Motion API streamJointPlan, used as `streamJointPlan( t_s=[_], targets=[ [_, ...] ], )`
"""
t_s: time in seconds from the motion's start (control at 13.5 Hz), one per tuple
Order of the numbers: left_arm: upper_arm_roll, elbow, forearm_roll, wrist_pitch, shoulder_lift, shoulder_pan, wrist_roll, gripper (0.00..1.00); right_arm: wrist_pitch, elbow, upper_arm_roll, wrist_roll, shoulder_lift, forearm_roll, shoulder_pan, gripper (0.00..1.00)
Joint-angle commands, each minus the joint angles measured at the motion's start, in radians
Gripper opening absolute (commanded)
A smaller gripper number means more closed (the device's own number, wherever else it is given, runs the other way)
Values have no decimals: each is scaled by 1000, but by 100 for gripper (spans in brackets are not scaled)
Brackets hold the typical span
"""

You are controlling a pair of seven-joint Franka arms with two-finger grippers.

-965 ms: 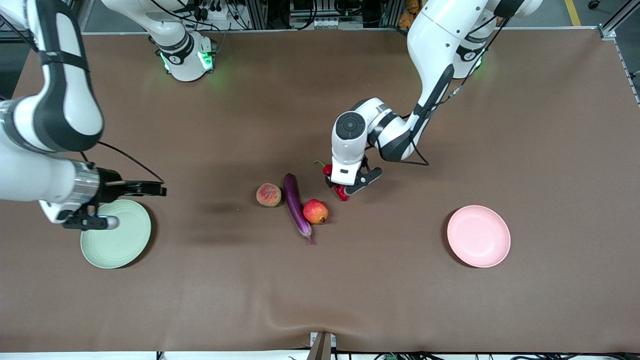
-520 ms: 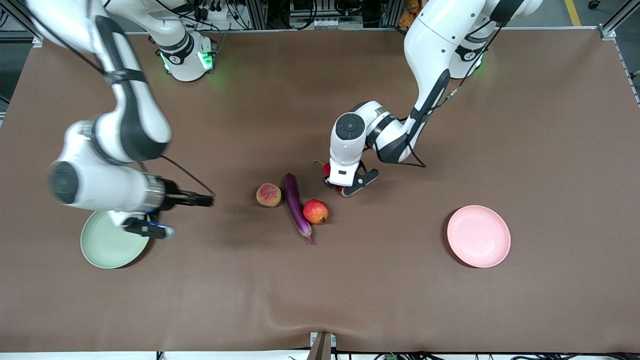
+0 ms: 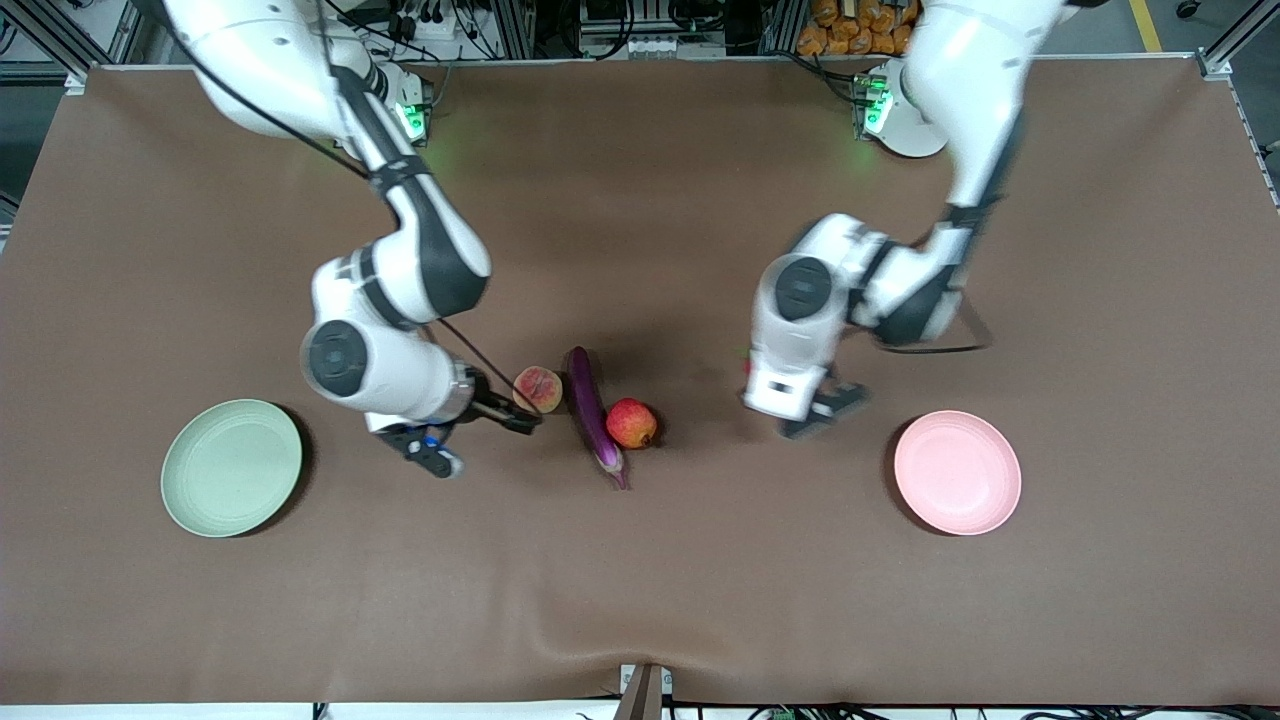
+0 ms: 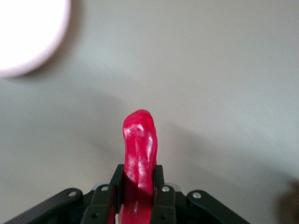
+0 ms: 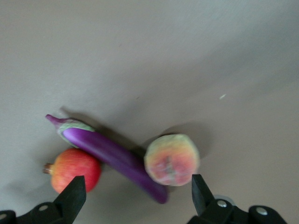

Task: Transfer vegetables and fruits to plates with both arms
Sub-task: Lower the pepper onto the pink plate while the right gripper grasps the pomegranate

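Pinching the chili pepper (image 4: 139, 149), left gripper (image 4: 139, 189) hangs above table; right gripper (image 5: 135, 196) spread over peach (image 5: 172, 159)

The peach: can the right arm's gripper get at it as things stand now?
Probably yes. The right gripper is open and hangs beside the peach, with nothing between them; only the eggplant lies close alongside the fruit.

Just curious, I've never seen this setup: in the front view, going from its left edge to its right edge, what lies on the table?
Round pale green plate → flattish orange-pink peach → long glossy purple eggplant → round red-yellow pomegranate-like fruit → round pale pink plate.
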Motion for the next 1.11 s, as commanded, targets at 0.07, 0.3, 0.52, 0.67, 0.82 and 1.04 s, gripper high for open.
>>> streamJointPlan(
  t_s=[0.07,0.3,0.52,0.67,0.82,1.04],
  targets=[
    [-15,-7,19,-22,-17,184,267,0,78,97,-11,219,97,8,93,100],
    [-18,56,5,-16,33,301,416,0,227,109,-11,351,152,7,154,100],
    [-18,141,-30,1,125,335,424,0,287,115,-13,385,188,-2,191,100],
    [-18,221,-37,2,196,351,438,0,339,117,-13,386,209,-4,208,100],
    [-16,248,-40,33,237,364,441,0,391,117,-14,386,238,-6,219,100],
    [-16,249,-38,71,254,384,446,46,398,115,-16,386,248,-9,229,100]
  ],
)
